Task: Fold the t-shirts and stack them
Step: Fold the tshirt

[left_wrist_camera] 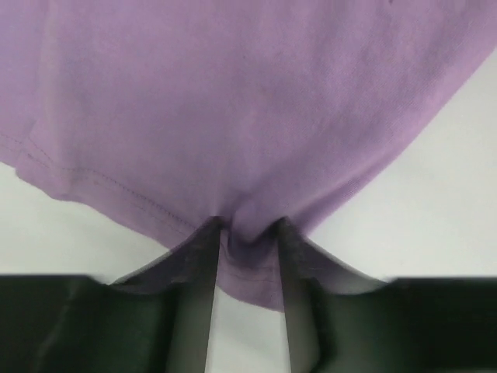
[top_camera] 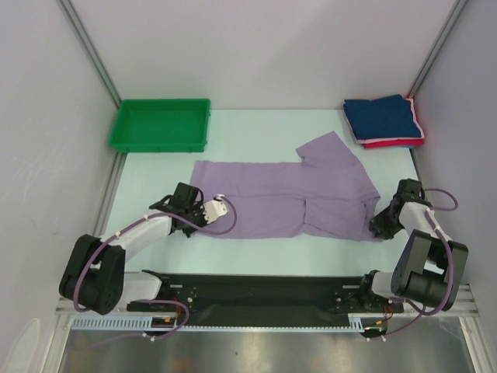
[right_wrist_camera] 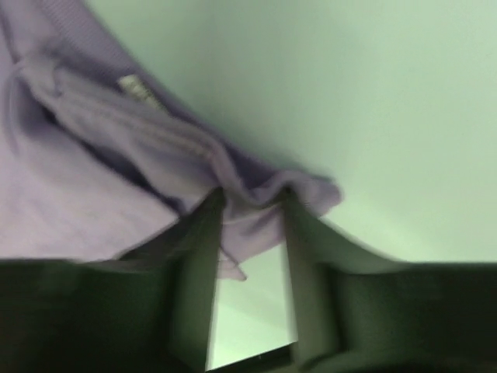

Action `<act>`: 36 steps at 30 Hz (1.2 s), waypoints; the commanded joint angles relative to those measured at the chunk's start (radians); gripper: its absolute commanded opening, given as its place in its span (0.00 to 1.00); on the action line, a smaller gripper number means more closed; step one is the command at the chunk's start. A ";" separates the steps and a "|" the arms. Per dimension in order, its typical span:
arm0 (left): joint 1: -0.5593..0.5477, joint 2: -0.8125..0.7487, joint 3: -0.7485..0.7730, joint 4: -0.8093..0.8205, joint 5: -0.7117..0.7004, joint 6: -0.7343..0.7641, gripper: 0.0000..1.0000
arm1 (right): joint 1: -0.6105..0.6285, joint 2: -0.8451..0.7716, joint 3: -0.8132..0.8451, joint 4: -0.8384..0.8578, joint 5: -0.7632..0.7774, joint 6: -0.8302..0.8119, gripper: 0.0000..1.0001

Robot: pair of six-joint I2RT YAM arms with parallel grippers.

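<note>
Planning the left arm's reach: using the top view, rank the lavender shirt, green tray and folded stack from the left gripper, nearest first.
1. Lavender shirt: its near-left edge is pinched in the left gripper.
2. Green tray: far left.
3. Folded stack: far right.

Lavender t-shirt (top_camera: 287, 198): plain pale purple, no print, hem stitched in the same tone.
Navy t-shirt (top_camera: 378, 116): solid dark blue.
Pink-red t-shirt (top_camera: 396, 143): only a bright pink-red edge shows.
Tray (top_camera: 161, 124): uniform bright green.
Table (top_camera: 256, 128): very pale mint, unpatterned.
My left pincer (left_wrist_camera: 248, 233) and right pincer (right_wrist_camera: 252, 198): dark grey-black fingers.
My left arm (top_camera: 144, 231): white link, black joints.
Cable (top_camera: 439, 194): dull purple.
</note>
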 commanded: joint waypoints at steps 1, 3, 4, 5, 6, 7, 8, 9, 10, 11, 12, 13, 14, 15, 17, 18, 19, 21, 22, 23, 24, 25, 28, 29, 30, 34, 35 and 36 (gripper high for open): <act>-0.007 0.070 -0.042 0.066 -0.065 0.023 0.20 | -0.074 0.030 -0.025 0.051 0.006 0.012 0.33; -0.007 0.052 -0.040 0.034 -0.059 0.035 0.00 | -0.125 0.012 -0.044 0.053 -0.003 0.010 0.20; -0.004 0.037 -0.043 0.020 -0.062 0.053 0.00 | -0.155 -0.022 -0.049 0.053 -0.034 0.006 0.06; -0.001 0.006 -0.047 0.009 -0.059 0.067 0.00 | -0.206 -0.043 -0.054 0.050 -0.041 0.001 0.00; 0.002 -0.009 -0.050 -0.021 -0.056 0.079 0.00 | -0.231 -0.062 -0.055 0.044 -0.052 0.003 0.00; 0.009 -0.025 -0.051 -0.040 -0.049 0.098 0.00 | -0.248 -0.076 -0.054 0.042 -0.075 -0.002 0.00; 0.011 -0.054 -0.051 -0.061 -0.027 0.105 0.00 | -0.258 -0.100 -0.051 0.036 -0.084 0.000 0.00; 0.012 -0.068 -0.050 -0.112 -0.013 0.112 0.00 | -0.272 -0.106 -0.046 0.019 -0.089 0.000 0.00; 0.011 -0.081 -0.048 -0.139 0.007 0.124 0.00 | -0.275 -0.110 -0.039 0.012 -0.098 0.001 0.00; 0.011 -0.097 -0.047 -0.167 0.042 0.131 0.00 | -0.278 -0.116 -0.037 0.002 -0.104 0.007 0.00; 0.011 -0.126 -0.047 -0.218 0.058 0.138 0.00 | -0.285 -0.120 -0.035 -0.013 -0.109 0.010 0.00; 0.011 -0.140 -0.047 -0.244 0.072 0.151 0.00 | -0.291 -0.126 -0.037 -0.019 -0.117 0.016 0.00; 0.011 -0.149 -0.045 -0.271 0.085 0.159 0.00 | -0.297 -0.132 -0.038 -0.025 -0.118 0.021 0.00; 0.011 -0.170 -0.041 -0.325 0.113 0.168 0.00 | -0.300 -0.154 -0.040 -0.036 -0.117 0.033 0.00; 0.011 -0.187 -0.036 -0.365 0.133 0.187 0.00 | -0.314 -0.178 -0.032 -0.044 -0.098 0.038 0.00; 0.011 -0.192 -0.031 -0.391 0.144 0.190 0.00 | -0.320 -0.201 -0.029 -0.057 -0.086 0.050 0.02; 0.011 -0.197 -0.027 -0.403 0.148 0.199 0.00 | -0.335 -0.215 -0.025 -0.061 -0.074 0.056 0.16; 0.012 -0.189 -0.002 -0.423 0.152 0.201 0.20 | -0.351 -0.238 -0.020 -0.051 -0.071 0.067 0.30; 0.023 -0.172 0.015 -0.431 0.167 0.190 0.49 | -0.354 -0.258 -0.012 -0.048 -0.071 0.072 0.41; 0.038 -0.165 0.038 -0.440 0.184 0.187 0.60 | -0.352 -0.261 0.000 -0.041 -0.072 0.072 0.44; 0.061 -0.157 0.097 -0.447 0.208 0.179 0.73 | -0.351 -0.257 0.045 -0.032 -0.081 0.069 0.45; 0.125 -0.152 0.133 -0.445 0.265 0.158 0.81 | -0.343 -0.243 0.069 -0.022 -0.115 0.055 0.47; 0.254 -0.134 0.268 -0.340 0.328 -0.002 0.85 | -0.241 -0.185 0.197 0.054 -0.169 0.008 0.49; 0.276 -0.122 0.288 -0.224 0.317 -0.069 0.85 | -0.129 -0.165 0.234 0.076 -0.164 -0.052 0.50; 0.292 -0.112 0.315 -0.166 0.301 -0.136 0.86 | -0.067 -0.139 0.274 0.100 -0.143 -0.086 0.52; 0.307 -0.002 0.401 -0.051 0.227 -0.373 0.78 | 0.166 0.100 0.552 0.056 0.013 -0.238 0.56; 0.307 0.029 0.426 -0.048 0.202 -0.399 0.75 | 0.185 0.222 0.671 0.044 0.009 -0.258 0.56; 0.307 0.100 0.474 -0.054 0.185 -0.419 0.73 | 0.201 0.281 0.729 0.016 0.005 -0.287 0.55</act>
